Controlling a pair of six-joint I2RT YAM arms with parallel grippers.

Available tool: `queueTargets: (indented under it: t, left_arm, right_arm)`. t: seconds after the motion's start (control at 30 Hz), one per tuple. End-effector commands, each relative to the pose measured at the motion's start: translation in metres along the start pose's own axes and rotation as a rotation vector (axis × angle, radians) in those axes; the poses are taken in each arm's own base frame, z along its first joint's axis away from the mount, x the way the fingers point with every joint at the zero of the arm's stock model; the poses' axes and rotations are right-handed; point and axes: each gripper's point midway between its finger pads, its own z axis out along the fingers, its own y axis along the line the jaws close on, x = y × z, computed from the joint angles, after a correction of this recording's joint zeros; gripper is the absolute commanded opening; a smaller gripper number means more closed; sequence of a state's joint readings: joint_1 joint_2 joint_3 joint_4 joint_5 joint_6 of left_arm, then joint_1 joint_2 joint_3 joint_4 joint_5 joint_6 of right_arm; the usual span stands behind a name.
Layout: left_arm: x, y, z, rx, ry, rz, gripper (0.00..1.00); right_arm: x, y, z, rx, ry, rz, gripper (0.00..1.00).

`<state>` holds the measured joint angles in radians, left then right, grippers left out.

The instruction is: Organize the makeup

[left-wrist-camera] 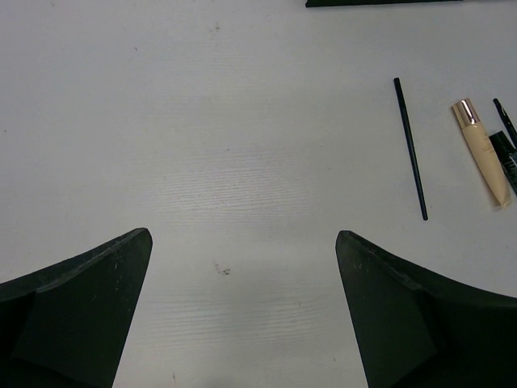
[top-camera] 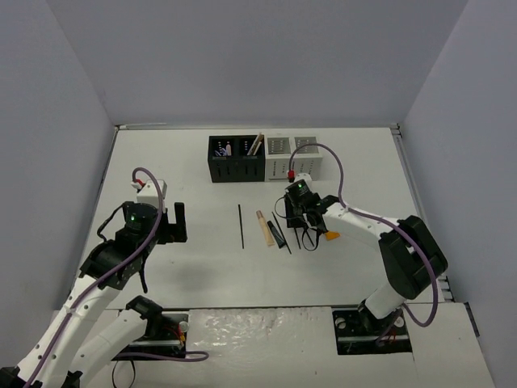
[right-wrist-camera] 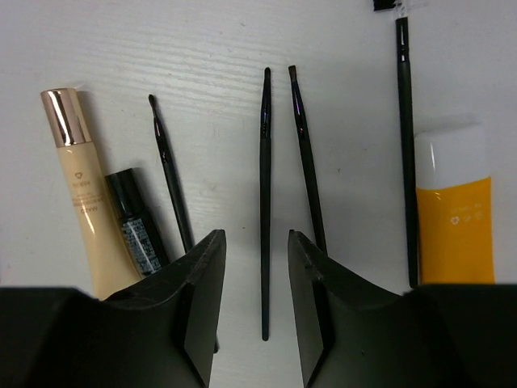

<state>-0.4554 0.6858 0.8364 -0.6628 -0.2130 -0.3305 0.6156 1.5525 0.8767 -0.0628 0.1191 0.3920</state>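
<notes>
White table, thin black brushes, orange tube

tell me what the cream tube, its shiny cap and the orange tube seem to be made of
cream tube: likely soft plastic, matte, tapering toward its tail.
cap: looks metallic rose-gold, bright glints; could be plated plastic.
orange tube: probably squeezable plastic, smooth satin sheen, flat body, white end.
</notes>
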Motion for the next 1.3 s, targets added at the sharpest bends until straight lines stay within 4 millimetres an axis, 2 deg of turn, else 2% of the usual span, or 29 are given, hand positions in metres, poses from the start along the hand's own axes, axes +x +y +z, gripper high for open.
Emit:
queueTargets:
  t: [0.0, 0.23, 0.37, 0.57, 0.67, 0.9, 0.97, 1.1, 1.27]
  left_arm:
    - [-0.009, 0.010, -0.002, -0.049, -0.034, -0.014, 0.97]
    - [-0.010, 0.011, -0.003, -0.049, -0.042, -0.019, 0.97]
    - [-0.011, 0.012, -0.003, -0.052, -0.045, -0.021, 0.97]
    - [-0.011, 0.012, -0.003, -0.053, -0.045, -0.023, 0.97]
    - [-0.011, 0.013, -0.003, -0.053, -0.044, -0.023, 0.97]
    - [-0.011, 0.013, -0.003, -0.054, -0.048, -0.028, 0.97]
    - [-0.011, 0.013, -0.002, -0.055, -0.046, -0.026, 0.97]
    - [-0.011, 0.015, -0.002, -0.061, -0.046, -0.032, 0.97]
    - [-0.010, 0.015, -0.001, -0.059, -0.042, -0.031, 0.97]
  right_arm:
    - [-0.011, 0.007, 0.010, 0.008, 0.001, -0.009, 0.32]
    - [-0.006, 0.009, 0.031, 0.027, 0.051, -0.028, 0.25]
    - [0.003, 0.010, 0.042, 0.031, 0.089, -0.033, 0.19]
    - [0.015, 0.006, 0.049, 0.043, 0.125, -0.044, 0.04]
    - [0.005, 0.008, 0.044, 0.034, 0.097, -0.057, 0.00]
    - [-0.065, 0.037, -0.016, -0.068, -0.119, -0.072, 0.00]
    - [-0.100, 0.043, -0.047, -0.095, -0.234, -0.065, 0.00]
    - [-0.165, 0.037, -0.098, -0.084, -0.452, -0.032, 0.00]
    - [-0.241, 0.024, -0.141, -0.087, -0.725, 0.036, 0.00]
